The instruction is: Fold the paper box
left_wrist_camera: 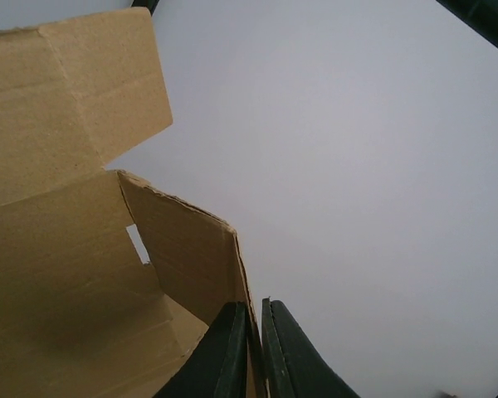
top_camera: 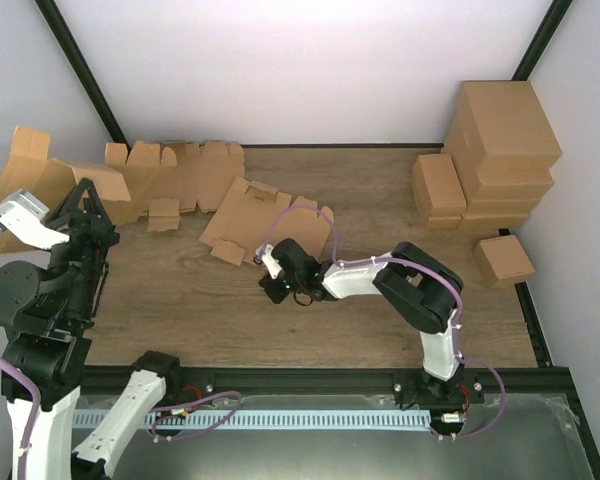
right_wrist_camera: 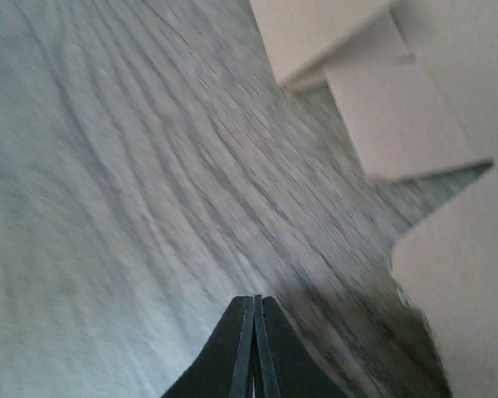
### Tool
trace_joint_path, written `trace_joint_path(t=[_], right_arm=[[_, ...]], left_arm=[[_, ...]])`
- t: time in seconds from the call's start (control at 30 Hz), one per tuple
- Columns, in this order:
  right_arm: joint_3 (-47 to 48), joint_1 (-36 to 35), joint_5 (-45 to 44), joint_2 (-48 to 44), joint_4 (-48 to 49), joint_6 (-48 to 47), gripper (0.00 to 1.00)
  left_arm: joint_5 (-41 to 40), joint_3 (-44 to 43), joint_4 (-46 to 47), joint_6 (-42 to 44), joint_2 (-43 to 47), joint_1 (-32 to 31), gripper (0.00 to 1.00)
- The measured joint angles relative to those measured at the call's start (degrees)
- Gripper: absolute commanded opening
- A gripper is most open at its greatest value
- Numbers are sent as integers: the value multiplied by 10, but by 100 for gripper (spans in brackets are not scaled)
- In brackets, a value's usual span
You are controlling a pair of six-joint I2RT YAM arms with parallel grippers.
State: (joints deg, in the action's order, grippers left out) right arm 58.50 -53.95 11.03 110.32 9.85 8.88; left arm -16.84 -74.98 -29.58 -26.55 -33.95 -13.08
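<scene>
A partly folded brown paper box (left_wrist_camera: 75, 249) fills the left of the left wrist view, its walls standing up and one flap raised. My left gripper (left_wrist_camera: 257, 311) is shut on the thin edge of one wall. In the top view this box (top_camera: 50, 180) is held up at the far left by the raised left gripper (top_camera: 85, 200). My right gripper (top_camera: 275, 283) is low over the wooden table, just in front of a flat die-cut cardboard piece (top_camera: 265, 225). In its wrist view the right gripper (right_wrist_camera: 255, 300) is shut with nothing in it, the flat cardboard (right_wrist_camera: 398, 124) to the upper right.
More flat cardboard blanks (top_camera: 180, 175) lie along the back left. Folded brown boxes (top_camera: 500, 150) are stacked at the back right, with a single small one (top_camera: 503, 258) in front of them. Black frame posts and white walls bound the table.
</scene>
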Motion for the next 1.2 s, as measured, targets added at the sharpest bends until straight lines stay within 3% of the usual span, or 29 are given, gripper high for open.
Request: trace_joint_path(t=[0.3, 0.7, 0.93, 1.2], right_arm=[[37, 0, -142, 35, -40, -34, 1], [218, 75, -258, 147, -114, -6, 1], [207, 76, -278, 144, -103, 3, 4], [16, 87, -224, 40, 9, -60, 4]], left_arm=[[0, 2, -8, 9, 0, 0, 7], [7, 12, -22, 10, 0, 0, 7], [18, 16, -26, 0, 1, 0, 7], [42, 25, -27, -15, 1, 0, 7]])
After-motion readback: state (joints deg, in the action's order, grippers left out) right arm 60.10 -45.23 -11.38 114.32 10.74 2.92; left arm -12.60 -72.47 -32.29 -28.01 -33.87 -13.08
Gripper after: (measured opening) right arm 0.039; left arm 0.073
